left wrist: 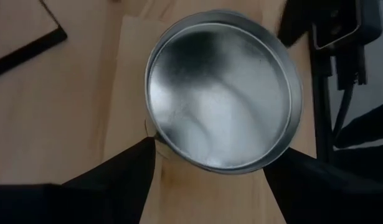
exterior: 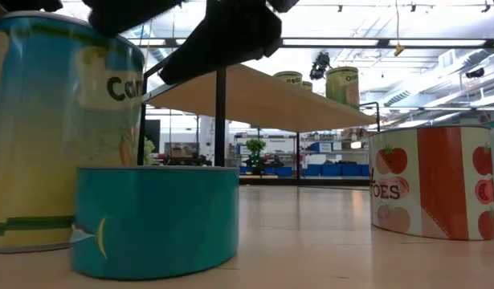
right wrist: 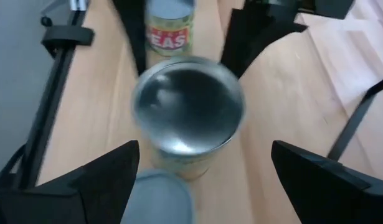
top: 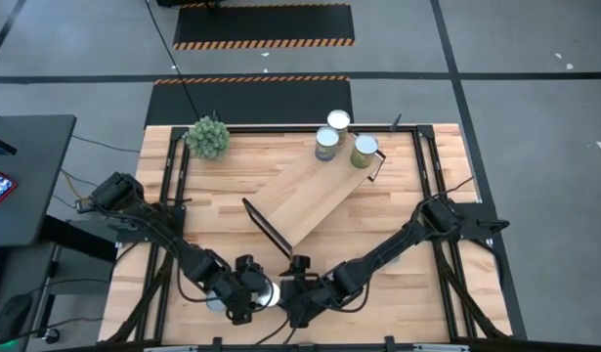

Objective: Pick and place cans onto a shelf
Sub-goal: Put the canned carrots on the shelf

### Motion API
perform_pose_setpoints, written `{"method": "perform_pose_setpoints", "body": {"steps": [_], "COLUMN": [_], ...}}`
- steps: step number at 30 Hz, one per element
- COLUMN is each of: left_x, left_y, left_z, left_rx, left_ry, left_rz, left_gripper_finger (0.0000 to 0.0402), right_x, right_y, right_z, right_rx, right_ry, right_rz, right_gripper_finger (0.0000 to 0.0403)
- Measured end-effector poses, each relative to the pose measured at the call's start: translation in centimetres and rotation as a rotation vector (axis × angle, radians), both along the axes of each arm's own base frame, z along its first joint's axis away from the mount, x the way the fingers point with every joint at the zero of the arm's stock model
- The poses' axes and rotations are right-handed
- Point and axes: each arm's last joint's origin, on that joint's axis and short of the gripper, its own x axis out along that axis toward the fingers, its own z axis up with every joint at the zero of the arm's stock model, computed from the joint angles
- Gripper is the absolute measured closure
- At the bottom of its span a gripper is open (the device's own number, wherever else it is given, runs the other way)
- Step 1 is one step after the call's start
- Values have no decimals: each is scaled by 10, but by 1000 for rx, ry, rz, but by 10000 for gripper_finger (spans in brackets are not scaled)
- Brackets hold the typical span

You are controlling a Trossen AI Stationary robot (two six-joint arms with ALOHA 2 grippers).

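The light-wood shelf [top: 305, 191] lies slantwise across the middle of the table and carries three cans [top: 327, 144] at its far end. My left gripper [top: 249, 298] is near the table's front edge, shut on a can with a silvery top [left wrist: 222, 102]. This can shows in front of the "PEAS" can [right wrist: 170, 34] in the right wrist view. My right gripper [right wrist: 203, 168] is wide open above another silvery-topped can [right wrist: 188, 112], touching nothing. A short teal can [exterior: 154, 217] stands on the table beside a tall can [exterior: 62, 128]. My left gripper pinches the can by its side wall just under the top rim [left wrist: 155, 144], one finger on each side. The fingers [left wrist: 126, 174] come from above, pointing down. The can is upright; its bottom is hidden by its own top.
A tomato can [exterior: 431, 181] stands on the table toward the right. A bushy green plant [top: 208, 137] stands at the far left corner. Black rails [top: 432, 166] run along the table's sides. My two grippers are close together at the near edge.
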Motion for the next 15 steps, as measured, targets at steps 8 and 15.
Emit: {"method": "perform_pose_setpoints", "body": {"steps": [8,15], "left_x": [0,2], "left_y": [0,0], "left_z": [0,2], "left_rx": [42,91], "left_ry": [-19,-66], "left_rz": [-57,-53], "left_gripper_finger": [109,109], "right_x": [-6,-9], "right_y": [-2,-1], "right_z": [-15,-30], "right_rx": [20,99], "right_ry": [35,13], "right_rz": [-8,12], "right_gripper_finger": [29,29]}}
